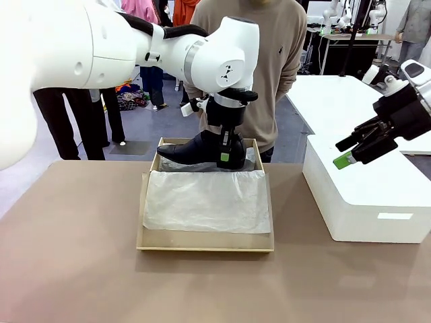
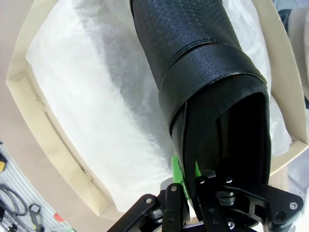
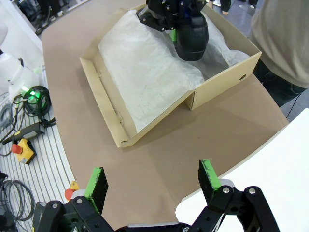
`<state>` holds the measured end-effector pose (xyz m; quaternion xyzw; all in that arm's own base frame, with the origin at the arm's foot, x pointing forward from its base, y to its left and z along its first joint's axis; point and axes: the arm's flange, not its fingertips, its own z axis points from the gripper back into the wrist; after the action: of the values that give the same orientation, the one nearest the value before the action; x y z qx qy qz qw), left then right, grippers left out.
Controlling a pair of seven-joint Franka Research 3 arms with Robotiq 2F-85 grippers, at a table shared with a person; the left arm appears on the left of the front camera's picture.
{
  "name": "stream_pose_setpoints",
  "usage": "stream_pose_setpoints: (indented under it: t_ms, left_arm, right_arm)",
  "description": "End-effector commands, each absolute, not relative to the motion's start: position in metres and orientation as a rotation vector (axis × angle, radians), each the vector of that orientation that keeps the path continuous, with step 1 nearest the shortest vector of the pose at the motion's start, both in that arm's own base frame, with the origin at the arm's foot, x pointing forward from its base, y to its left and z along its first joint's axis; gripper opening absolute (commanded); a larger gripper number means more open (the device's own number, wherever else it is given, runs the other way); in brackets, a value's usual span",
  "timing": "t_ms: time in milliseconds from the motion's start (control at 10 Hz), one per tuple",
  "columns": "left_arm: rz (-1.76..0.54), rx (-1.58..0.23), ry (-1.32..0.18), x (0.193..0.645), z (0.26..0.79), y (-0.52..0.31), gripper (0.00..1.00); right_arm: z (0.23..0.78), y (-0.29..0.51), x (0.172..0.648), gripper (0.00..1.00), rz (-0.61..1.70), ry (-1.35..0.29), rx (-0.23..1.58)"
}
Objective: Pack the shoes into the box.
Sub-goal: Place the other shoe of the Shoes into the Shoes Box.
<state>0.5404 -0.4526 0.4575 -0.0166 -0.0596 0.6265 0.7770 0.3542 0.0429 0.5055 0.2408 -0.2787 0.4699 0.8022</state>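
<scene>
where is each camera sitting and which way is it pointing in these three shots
Front view: fixed between the arms, facing across the table at the person; left gripper grips a glossy black leather shoe at the brown cardboard box, right gripper open.
Left wrist view: on the left wrist, looking down the shoe at white tissue paper; own fingers at bottom.
Right wrist view: on the right wrist, looking past its open fingers at the box.
Both wrist views share shoe, box, tissue.
</scene>
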Motion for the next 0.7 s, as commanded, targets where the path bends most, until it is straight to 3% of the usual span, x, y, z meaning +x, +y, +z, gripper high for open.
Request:
stream_pose_setpoints:
  t_ms: [0, 600]
  left_arm:
    - [1.437, -0.035, -0.125, 0.545, 0.461, -0.461, 0.00]
    - [1.489, -0.050, -0.114, 0.551, 0.448, -0.469, 0.00]
  right_arm:
    - [0.505, 0.043, 0.357, 1.00, 1.025, -0.626, 0.537]
    - [0.505, 0.043, 0.357, 1.00, 1.025, -0.626, 0.537]
